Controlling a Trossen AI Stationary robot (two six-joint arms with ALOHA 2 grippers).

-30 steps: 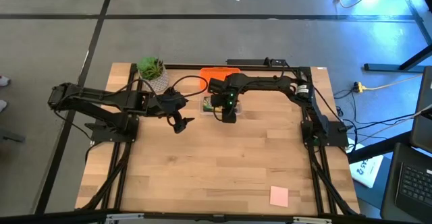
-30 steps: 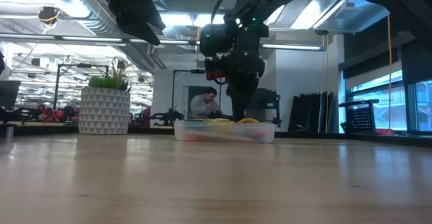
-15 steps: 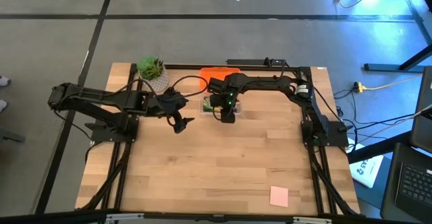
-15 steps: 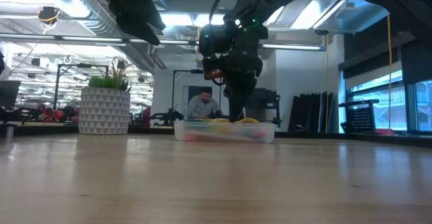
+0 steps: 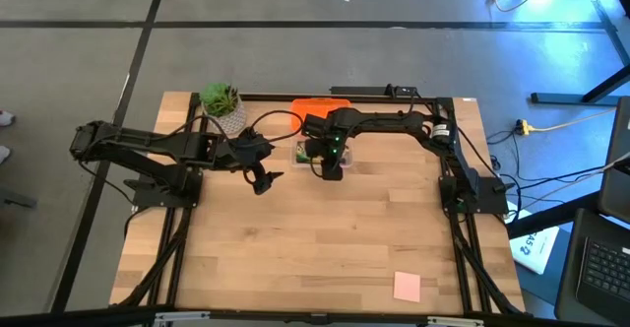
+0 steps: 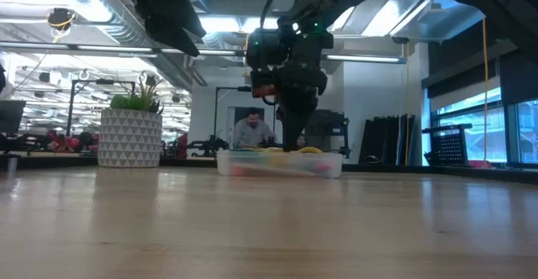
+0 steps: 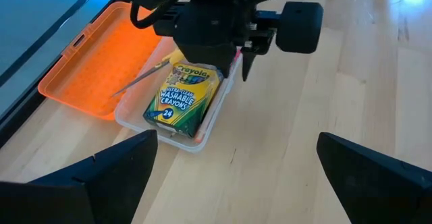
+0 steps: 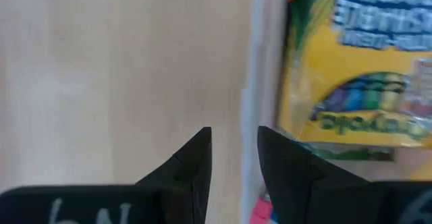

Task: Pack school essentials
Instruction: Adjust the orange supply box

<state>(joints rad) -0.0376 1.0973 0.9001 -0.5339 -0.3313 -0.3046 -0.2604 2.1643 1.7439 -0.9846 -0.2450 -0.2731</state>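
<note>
Clear case (image 7: 177,116): crayon box (image 7: 183,100) inside, orange lid (image 7: 101,62) open. Right end effector (image 8: 233,158): narrow gap, empty, shifted slightly over case wall since a second ago. Left end effector (image 5: 260,180): wide, waiting beside. Pink note pad (image 5: 407,286): unpacked, desk (image 5: 325,248) near edge.

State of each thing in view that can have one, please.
Case: open, on the table.
Lid: folded back flat.
Crayon box: shut, lying in the case.
Right tool: nearly shut, empty, over the case's edge.
Left tool: open, empty, beside the case.
Note pad: unpacked, near the table's front edge.
</note>
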